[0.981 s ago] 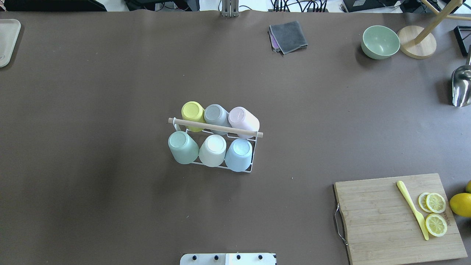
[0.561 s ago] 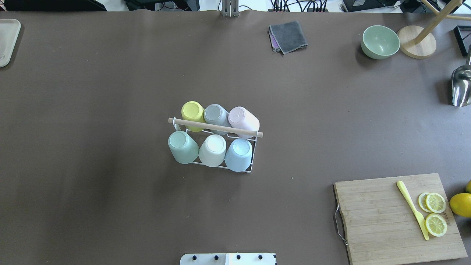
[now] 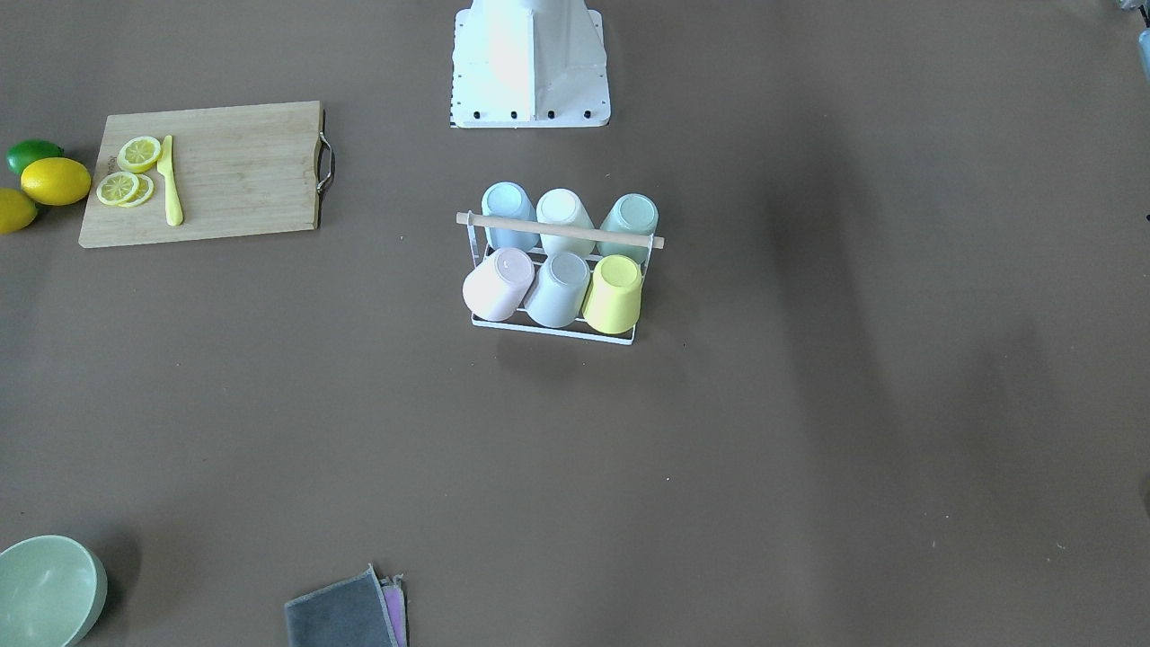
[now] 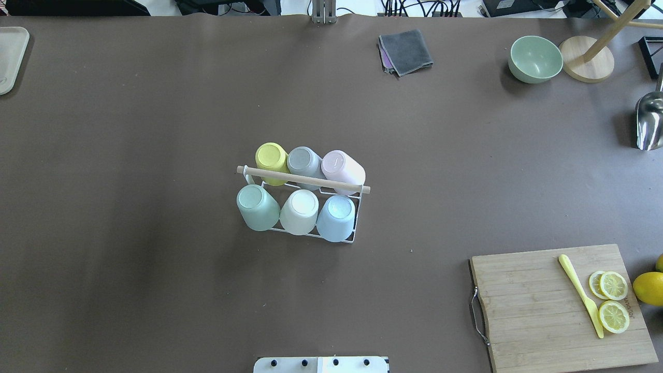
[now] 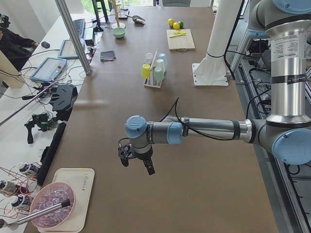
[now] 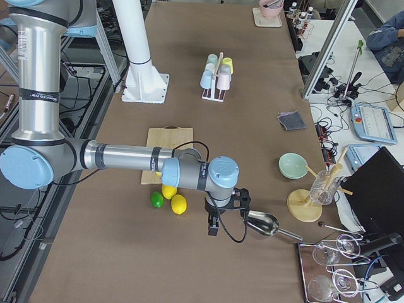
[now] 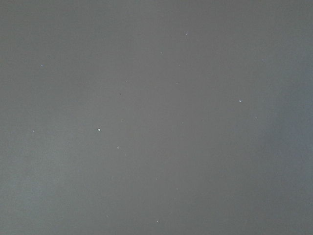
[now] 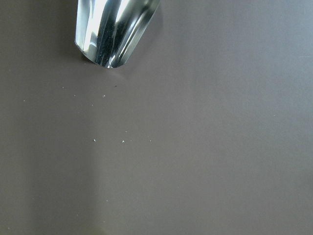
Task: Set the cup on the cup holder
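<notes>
The cup holder, a white wire rack with a light wooden rod across its top, stands mid-table; it also shows in the front view. Several upside-down cups sit on it in two rows of three: yellow, grey and pink behind, green, white and blue in front. My left gripper hangs over bare table far to the holder's left. My right gripper hangs far to its right, beside a metal scoop. Both are open.
A cutting board with lemon slices and a yellow knife lies front right, lemons beside it. A green bowl, a wooden stand, a folded grey cloth and the scoop lie at the back right. A tray lies far left.
</notes>
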Tool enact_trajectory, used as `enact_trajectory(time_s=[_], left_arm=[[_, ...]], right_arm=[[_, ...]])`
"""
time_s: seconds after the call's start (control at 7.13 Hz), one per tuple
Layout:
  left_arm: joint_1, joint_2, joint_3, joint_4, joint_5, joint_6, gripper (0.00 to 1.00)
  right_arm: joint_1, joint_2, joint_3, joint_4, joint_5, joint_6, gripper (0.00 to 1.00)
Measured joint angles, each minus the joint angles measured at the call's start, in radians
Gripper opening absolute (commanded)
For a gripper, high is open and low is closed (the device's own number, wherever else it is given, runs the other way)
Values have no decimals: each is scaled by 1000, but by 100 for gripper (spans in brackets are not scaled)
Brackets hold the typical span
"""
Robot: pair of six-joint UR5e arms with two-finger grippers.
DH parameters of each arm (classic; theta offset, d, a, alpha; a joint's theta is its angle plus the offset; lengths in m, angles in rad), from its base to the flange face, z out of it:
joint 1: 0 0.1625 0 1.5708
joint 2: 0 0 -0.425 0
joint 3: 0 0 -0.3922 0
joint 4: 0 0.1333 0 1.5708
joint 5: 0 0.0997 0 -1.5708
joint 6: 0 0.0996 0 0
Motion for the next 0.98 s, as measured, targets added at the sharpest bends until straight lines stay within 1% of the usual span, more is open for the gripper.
enact_trajectory(time_s=[0.98], left_arm=[[2,-10,5,-10,-4,0,98]], right_arm=[[1,-2,12,0,5,0,100]])
